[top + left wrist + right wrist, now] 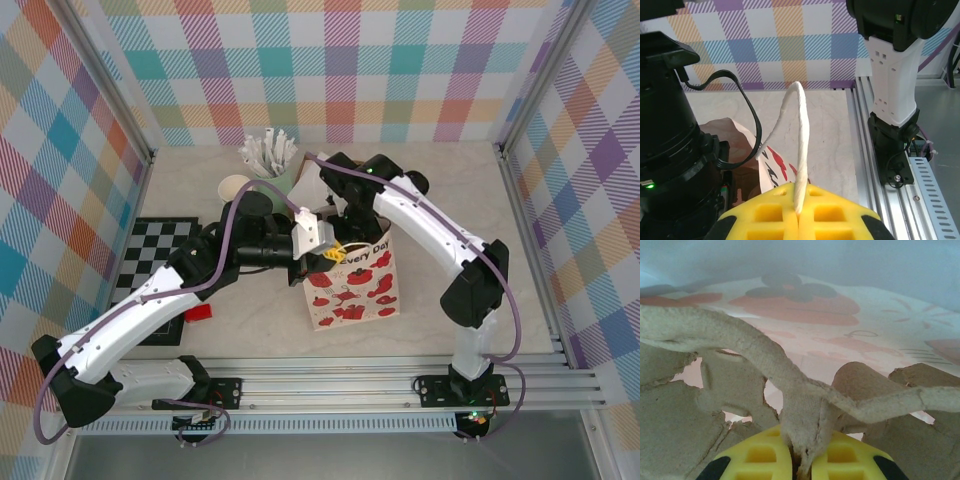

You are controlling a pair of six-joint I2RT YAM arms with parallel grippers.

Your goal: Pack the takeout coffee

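The left end effector [799, 212] is pressed together on the white twisted handle [801, 135] of the poppy-printed paper bag [352, 290]. The right end effector [801, 460], down inside that bag, pinches a rib of a pulp cup carrier [740, 347]. The takeout coffee [256, 204] stands on the counter [450, 195] just behind the left end effector, outside the bag.

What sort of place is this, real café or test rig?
Probably a staged robot test cell, not a café: plaid backdrop walls, an aluminium rail frame at the near edge, and a poppy-print paper bag.
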